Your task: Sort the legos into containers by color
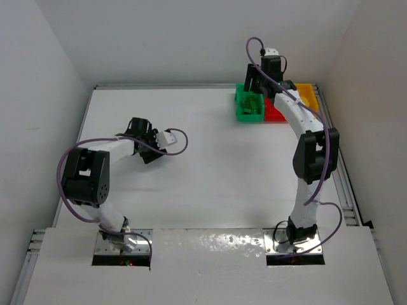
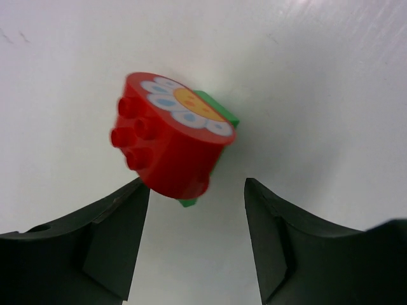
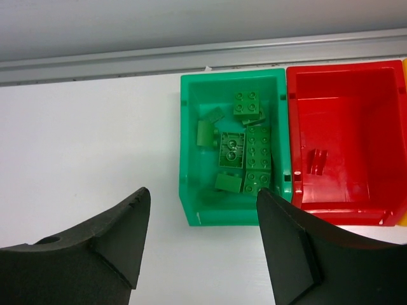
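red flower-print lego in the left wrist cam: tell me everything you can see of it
The red lego is a rounded, glossy plastic piece lying tipped on the white table. Four studs point left; a flat face printed with a white-petalled, yellow-centred flower points up and right. A green lego pokes out from behind it, apparently touching. It sits just ahead of the open left gripper, unheld.

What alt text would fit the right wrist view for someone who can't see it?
A green bin holding several green bricks sits on a white table, right beside a red bin that holds what looks like one small red piece. The right gripper hovers above, jaws open and empty.
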